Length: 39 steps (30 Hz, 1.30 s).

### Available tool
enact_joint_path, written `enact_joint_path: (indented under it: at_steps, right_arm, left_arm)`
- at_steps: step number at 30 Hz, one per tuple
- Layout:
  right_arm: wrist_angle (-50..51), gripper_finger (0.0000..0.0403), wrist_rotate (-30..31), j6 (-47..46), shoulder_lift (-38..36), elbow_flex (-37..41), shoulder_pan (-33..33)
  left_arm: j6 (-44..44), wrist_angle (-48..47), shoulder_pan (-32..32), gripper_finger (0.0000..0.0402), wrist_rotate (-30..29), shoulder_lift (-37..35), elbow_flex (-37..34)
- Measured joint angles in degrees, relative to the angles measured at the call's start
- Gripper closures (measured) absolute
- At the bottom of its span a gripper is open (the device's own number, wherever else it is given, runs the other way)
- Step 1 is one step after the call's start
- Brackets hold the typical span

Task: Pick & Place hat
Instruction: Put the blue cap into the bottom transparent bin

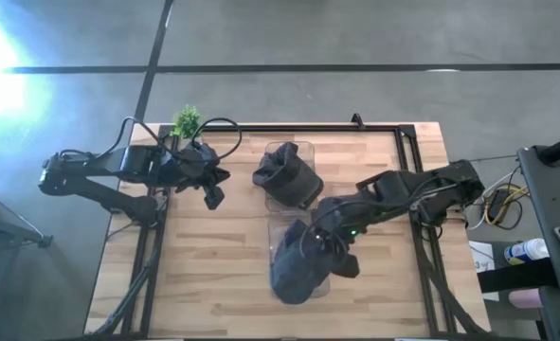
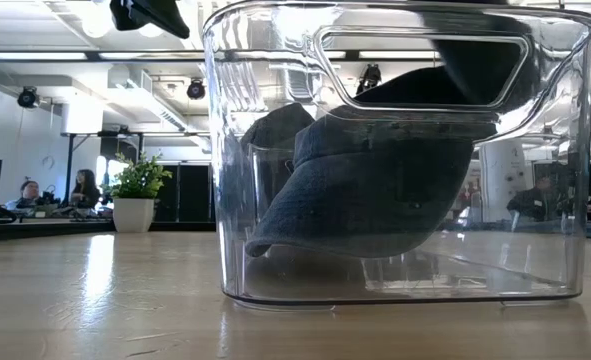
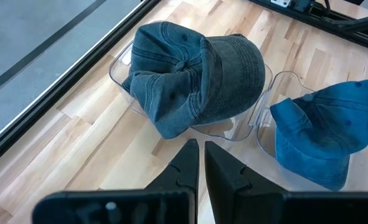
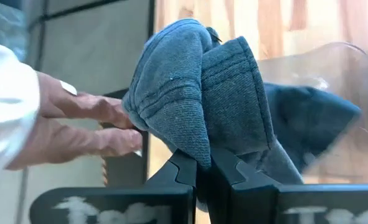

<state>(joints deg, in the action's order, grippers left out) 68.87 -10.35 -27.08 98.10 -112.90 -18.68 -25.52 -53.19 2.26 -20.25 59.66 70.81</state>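
Two clear plastic bins stand mid-table. The far bin (image 1: 303, 152) holds a dark denim hat (image 1: 287, 178), which also shows in the left wrist view (image 3: 196, 74). A second blue-grey hat (image 1: 297, 270) sits in the near bin (image 1: 278, 235) and shows in the low view (image 2: 375, 190). My right gripper (image 1: 334, 248) is shut on a third hat, over the near bin. My left gripper (image 1: 213, 194) is shut and empty, left of the far bin, above the table. My right gripper pinches a bunched fold of the hat's cloth (image 4: 203, 146) between its two fingers, several layers thick. The fingers come from above, slanting from the table's right. The hat hangs in the air, well above the near bin.
A small potted plant (image 1: 187, 121) stands at the table's far left corner. A person's hand (image 4: 78, 127) shows close beside the held hat in the right wrist view. Bare wooden table (image 1: 204, 275) lies left of the bins.
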Motion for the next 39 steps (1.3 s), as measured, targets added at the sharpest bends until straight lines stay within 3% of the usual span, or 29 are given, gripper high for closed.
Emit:
enact_joint_path:
  at_steps: [5,16,26,31,35,39]
  right_arm:
    - [-6.0,0.0395,-2.2,-1.2,0.0,2.9,1.3]
    - [-6.3,0.0395,-2.2,4.4,-0.6,13.8,8.4]
    - [-10.5,0.0395,-3.6,7.1,-4.6,29.0,12.5]
    - [-16.4,0.0393,-3.4,6.6,-8.0,31.9,12.8]
    - [-18.1,0.0378,-1.0,6.3,-10.4,32.0,12.8]
    - [-18.0,0.0339,-0.7,5.6,-11.5,32.1,13.1]
  left_arm:
    - [0.2,0.0,0.0,0.0381,0.0,0.0,0.0]
    - [0.2,0.0,0.0,0.0381,0.1,0.0,0.0]
    - [0.0,-0.4,0.0,0.0381,1.3,0.0,0.0]
    - [0.0,-0.5,0.0,0.0381,1.3,0.0,0.0]
    - [-0.1,-0.5,0.0,0.0381,1.3,0.0,0.0]
    - [-0.1,-0.5,0.0,0.0381,1.3,0.0,0.0]
